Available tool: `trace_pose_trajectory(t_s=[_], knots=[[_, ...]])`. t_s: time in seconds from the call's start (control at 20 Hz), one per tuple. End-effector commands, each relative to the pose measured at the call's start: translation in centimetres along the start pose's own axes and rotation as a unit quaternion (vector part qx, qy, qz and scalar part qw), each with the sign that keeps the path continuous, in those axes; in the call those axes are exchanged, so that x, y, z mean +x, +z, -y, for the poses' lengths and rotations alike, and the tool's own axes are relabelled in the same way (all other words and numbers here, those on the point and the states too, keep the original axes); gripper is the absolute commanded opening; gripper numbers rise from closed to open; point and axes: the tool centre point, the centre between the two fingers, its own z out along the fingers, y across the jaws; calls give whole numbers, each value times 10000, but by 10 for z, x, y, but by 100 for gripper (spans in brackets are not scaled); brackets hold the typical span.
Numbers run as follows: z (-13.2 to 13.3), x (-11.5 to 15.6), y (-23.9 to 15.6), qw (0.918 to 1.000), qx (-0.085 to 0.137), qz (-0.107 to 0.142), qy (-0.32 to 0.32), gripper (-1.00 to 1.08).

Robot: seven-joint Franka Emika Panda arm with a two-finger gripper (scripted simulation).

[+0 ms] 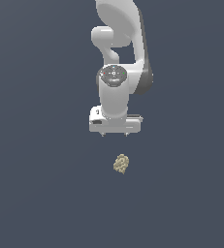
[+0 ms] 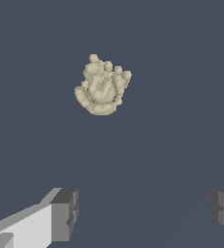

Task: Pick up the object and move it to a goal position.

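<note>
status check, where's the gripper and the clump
Gripper open, empty, clear of the clump. Clump on the floor, untouched, not yet between the fingers. Nothing in the way.

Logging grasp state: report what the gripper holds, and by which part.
Nothing is held. The gripper is open, and the tan clump lies apart from its fingers.

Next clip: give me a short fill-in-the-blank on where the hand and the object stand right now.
1. The hand has its fingers spread ____.
2. Between the fingers there is ____.
3. The tan lumpy object lies on the ____, apart from the hand.

Missing words: open; nothing; floor
</note>
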Motion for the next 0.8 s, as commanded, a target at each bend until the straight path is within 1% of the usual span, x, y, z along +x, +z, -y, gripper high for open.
trace_pose_trajectory(t_s=[0.0, 0.4, 0.75], knots=[[1, 5, 2, 9999, -3, -8, 108, 100], [9, 32, 12, 9973, -22, -60, 735, 100], [20, 63, 27, 9885, -54, -135, 1505, 100]])
